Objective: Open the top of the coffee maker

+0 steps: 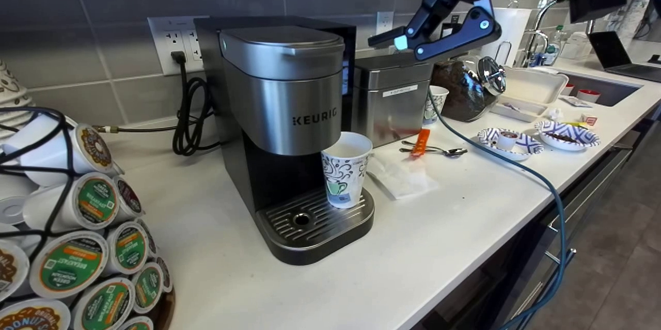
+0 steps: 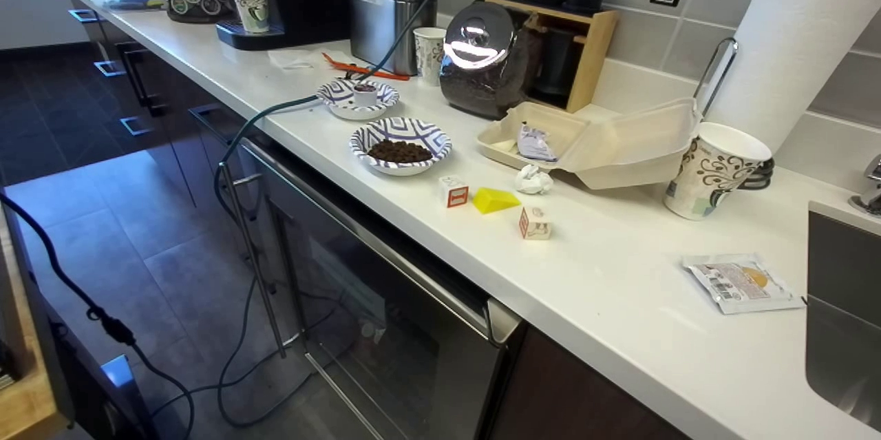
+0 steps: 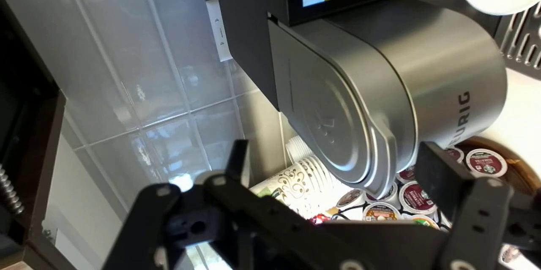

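Seeing the rounded grey-silver metallic lid (image 3: pixel 321 113) ahead of our black two-fingered gripper (image 3: pixel 338 169), fingers (image 3: pixel 441 181) apart, we risk slipping by pushing above the jutting grey lip (image 3: pixel 383 166)

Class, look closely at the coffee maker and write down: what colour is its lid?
Silvery grey; the lid shows best in the wrist view.
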`<state>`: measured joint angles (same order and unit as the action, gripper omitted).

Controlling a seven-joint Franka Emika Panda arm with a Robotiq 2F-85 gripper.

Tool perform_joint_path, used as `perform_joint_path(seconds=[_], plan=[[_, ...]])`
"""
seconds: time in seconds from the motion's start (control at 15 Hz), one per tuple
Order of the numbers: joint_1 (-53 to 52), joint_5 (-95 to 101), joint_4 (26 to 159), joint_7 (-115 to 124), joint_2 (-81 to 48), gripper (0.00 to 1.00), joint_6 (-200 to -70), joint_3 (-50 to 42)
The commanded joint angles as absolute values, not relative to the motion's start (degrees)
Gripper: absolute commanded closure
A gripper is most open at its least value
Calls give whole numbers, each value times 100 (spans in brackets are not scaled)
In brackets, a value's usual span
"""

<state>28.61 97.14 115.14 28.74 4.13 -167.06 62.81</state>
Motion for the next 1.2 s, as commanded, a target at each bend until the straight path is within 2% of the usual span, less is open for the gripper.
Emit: perform_joint_path(seconds=[0.0, 0.67, 0.73, 0.8, 0.87, 0.93, 1.13], plan=[[2788, 9841, 11373, 2726, 105, 0, -16134, 6509], [2574, 9802, 11124, 1929, -614, 0, -15217, 6762], [1540, 9702, 11066, 1823, -579, 0, -15265, 5717], [1312, 9681, 11000, 1699, -654, 0, -15242, 5520], [1852, 9785, 10935, 1631, -830, 0, -15125, 6145], [785, 9621, 10875, 1498, -780, 0, -15188, 5053], [56, 9561, 10705, 1298, -922, 0, -15195, 4357]])
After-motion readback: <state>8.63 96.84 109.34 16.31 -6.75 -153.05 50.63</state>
